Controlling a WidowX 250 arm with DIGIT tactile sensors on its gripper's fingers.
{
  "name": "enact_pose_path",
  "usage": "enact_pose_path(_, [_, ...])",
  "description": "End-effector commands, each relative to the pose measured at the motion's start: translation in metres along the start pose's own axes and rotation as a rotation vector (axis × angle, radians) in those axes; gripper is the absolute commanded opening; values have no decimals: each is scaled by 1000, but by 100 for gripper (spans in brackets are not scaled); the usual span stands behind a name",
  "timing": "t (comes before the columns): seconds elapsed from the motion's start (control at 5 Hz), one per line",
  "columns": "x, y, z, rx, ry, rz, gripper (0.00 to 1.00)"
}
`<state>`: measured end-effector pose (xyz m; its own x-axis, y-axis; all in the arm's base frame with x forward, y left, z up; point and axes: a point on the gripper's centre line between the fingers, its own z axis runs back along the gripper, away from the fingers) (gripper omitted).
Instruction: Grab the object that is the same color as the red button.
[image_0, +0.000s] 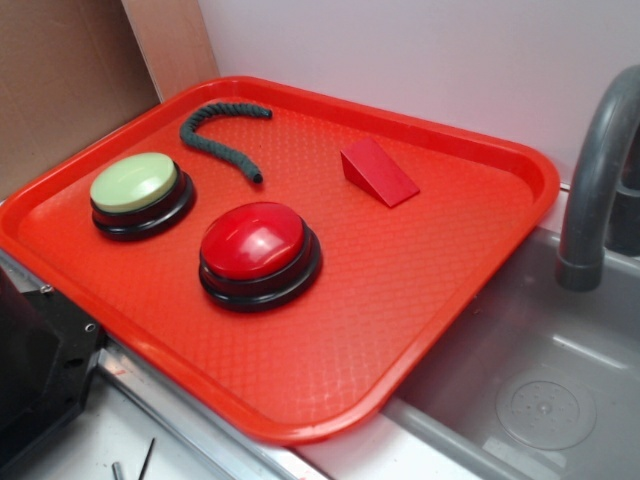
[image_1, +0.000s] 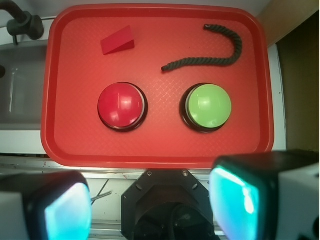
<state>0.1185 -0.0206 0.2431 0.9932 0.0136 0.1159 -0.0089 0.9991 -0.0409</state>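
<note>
A small red wedge block (image_0: 378, 172) lies on the far right part of the red tray (image_0: 420, 330); in the wrist view the wedge (image_1: 118, 41) sits at the tray's upper left. The red dome button (image_0: 254, 243) on a black base stands mid-tray, also in the wrist view (image_1: 121, 105). My gripper (image_1: 150, 207) is open and empty, high above the robot base, off the tray's near edge, well back from the wedge. The gripper does not show in the exterior view.
A pale green dome button (image_0: 135, 184) stands left of the red one. A dark green rope (image_0: 222, 135) curves at the tray's back. A grey sink (image_0: 540, 390) with a faucet (image_0: 598, 170) lies right of the tray. The black robot base (image_1: 172, 205) sits below my gripper.
</note>
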Motion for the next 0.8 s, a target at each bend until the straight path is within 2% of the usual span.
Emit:
enact_pose_path(0.0, [0, 0, 0, 0, 0, 0, 100])
enact_pose_path(0.2, [8, -6, -9, 42, -31, 110, 100])
enact_pose_path(0.4, [27, -13, -31, 6, -57, 273, 100])
enact_pose_path(0.6, [54, -13, -55, 24, -127, 519, 100])
